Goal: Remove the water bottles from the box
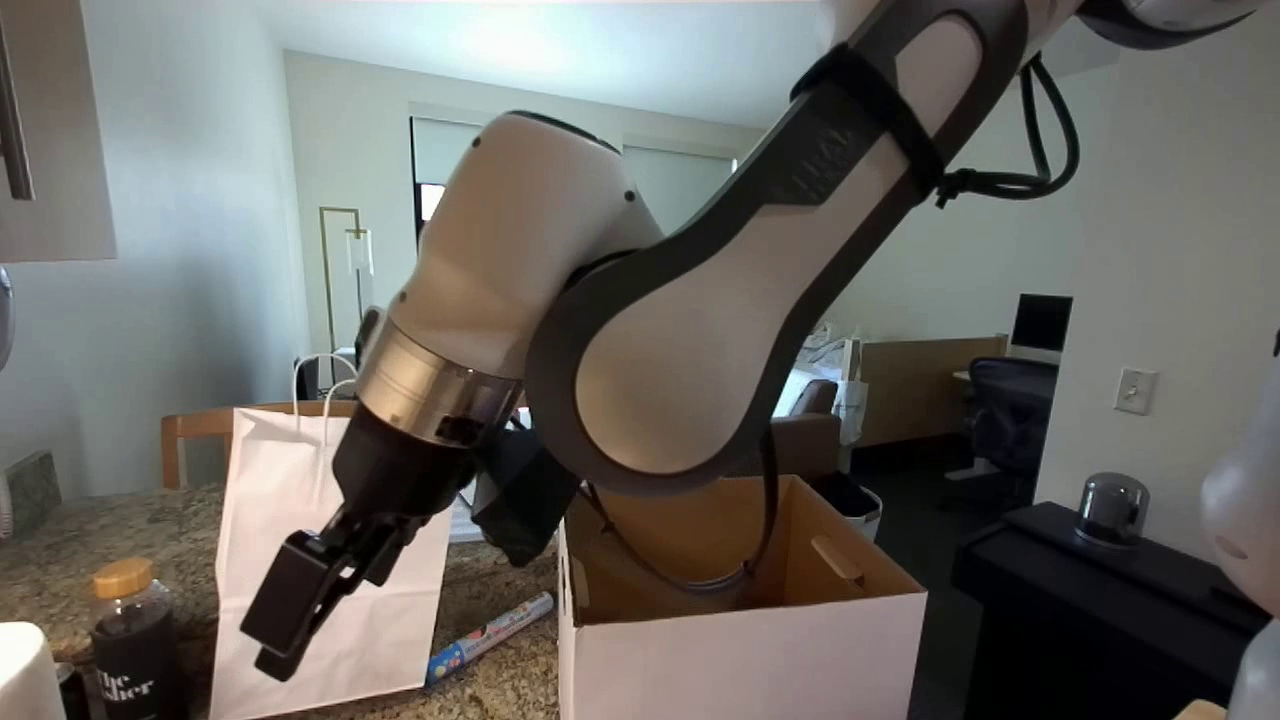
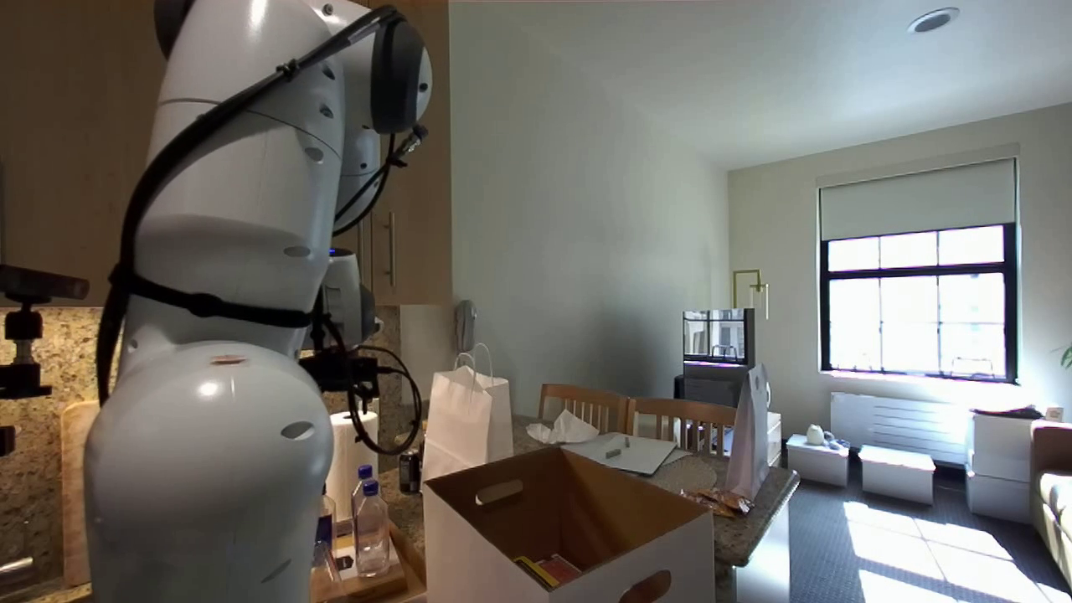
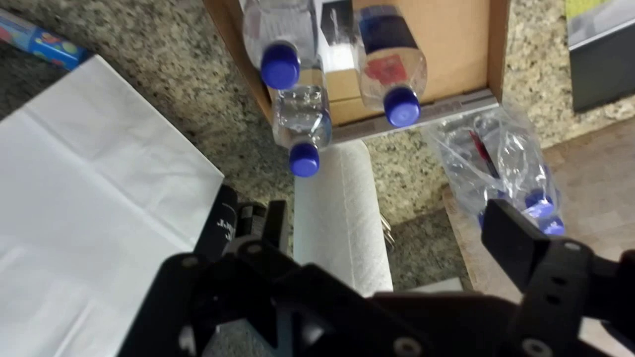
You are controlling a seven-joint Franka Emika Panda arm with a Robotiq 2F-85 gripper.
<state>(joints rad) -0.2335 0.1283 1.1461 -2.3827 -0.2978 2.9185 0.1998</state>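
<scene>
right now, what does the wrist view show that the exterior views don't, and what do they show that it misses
Only the wrist view: clear plastic wrapping with blue caps near its lower edge in that picture.

Only the exterior views: the big box and wooden chairs, in both of them, plus a window.

Shared: the white paper bag, in both exterior views; the water bottles in their shallow box, also seen in an exterior view; and the open gripper, likewise in an exterior view.
</scene>
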